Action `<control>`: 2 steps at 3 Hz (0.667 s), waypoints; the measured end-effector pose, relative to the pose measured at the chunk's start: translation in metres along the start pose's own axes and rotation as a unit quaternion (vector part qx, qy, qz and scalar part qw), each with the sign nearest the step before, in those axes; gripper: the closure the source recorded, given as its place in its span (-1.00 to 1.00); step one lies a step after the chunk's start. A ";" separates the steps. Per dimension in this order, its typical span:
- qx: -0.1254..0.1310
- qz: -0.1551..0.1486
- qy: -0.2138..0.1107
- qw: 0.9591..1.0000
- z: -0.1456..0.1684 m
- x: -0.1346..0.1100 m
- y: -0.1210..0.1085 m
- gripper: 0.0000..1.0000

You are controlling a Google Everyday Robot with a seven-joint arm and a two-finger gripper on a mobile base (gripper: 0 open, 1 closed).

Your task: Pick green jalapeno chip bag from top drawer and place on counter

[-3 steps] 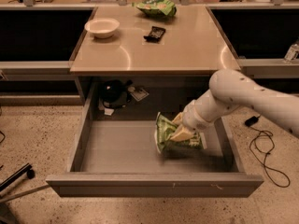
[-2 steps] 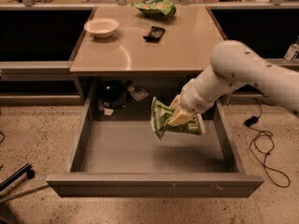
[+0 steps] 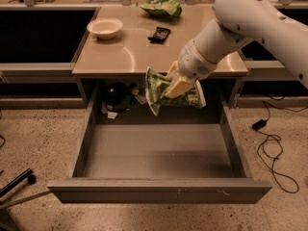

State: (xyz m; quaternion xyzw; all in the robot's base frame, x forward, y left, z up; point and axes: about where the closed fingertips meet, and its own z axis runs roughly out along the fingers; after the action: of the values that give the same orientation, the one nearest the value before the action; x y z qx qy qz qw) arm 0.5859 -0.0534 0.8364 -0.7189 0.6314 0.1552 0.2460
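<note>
Your gripper (image 3: pixel 176 86) clamped on the bag (image 3: pixel 157 89), bag in the air.
Bag hangs over the open drawer (image 3: pixel 159 153), at the counter's (image 3: pixel 127 52) front edge, right of its middle.

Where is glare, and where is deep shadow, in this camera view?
Camera view: warm yellowish light; glare patches on the counter near the bowl; deep shadow under the counter, behind the top drawer; the gripper, holding the green jalapeno chip bag above the drawer, is well lit.
</note>
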 end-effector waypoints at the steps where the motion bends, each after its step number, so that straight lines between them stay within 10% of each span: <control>1: 0.001 -0.001 0.001 1.000 0.000 -0.001 -0.001 1.00; 2: 0.066 -0.035 0.014 0.997 -0.022 -0.021 -0.026 1.00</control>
State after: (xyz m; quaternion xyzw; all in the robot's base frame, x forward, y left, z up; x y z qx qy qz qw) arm 0.6068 -0.0458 0.8697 -0.7250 0.6179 0.0948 0.2892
